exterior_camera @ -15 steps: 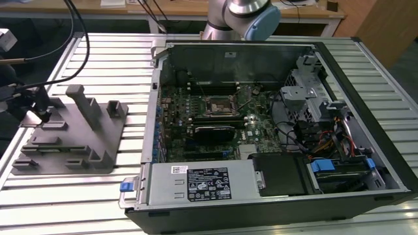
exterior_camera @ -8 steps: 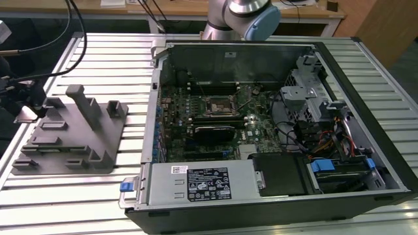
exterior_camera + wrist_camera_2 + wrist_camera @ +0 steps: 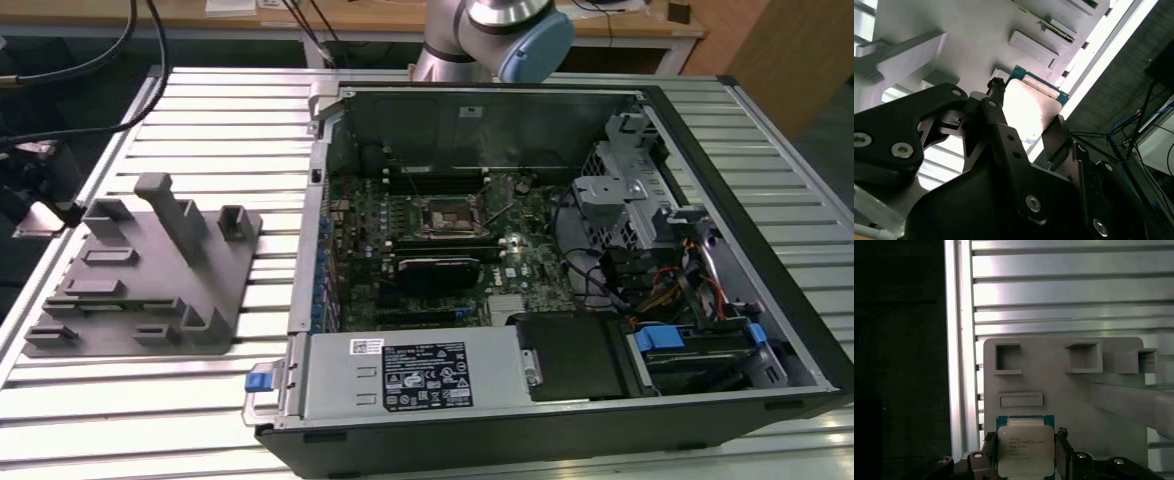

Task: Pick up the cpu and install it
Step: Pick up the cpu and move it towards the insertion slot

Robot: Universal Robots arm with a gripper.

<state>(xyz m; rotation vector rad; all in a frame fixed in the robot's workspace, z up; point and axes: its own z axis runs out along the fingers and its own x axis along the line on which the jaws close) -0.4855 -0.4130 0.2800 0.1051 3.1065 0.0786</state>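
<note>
The cpu (image 3: 1025,449) is a flat square chip with a pale metal top and a green rim. It sits between my gripper's (image 3: 1025,439) two black fingers, which press on its opposite edges. The second wrist view shows the same hold, with the gripper (image 3: 1029,114) shut on the cpu (image 3: 1026,102) in the air above the grey plastic block (image 3: 979,30). In the exterior view the black metal-framed socket (image 3: 445,217) lies on the motherboard inside the open computer case (image 3: 747,130).
The grey block (image 3: 140,270) with upright posts and shallow pockets lies on the slatted metal table (image 3: 200,110), at the exterior view's left of the case. The arm (image 3: 501,30) rises behind the case. Drive cages and cables fill the case's right side.
</note>
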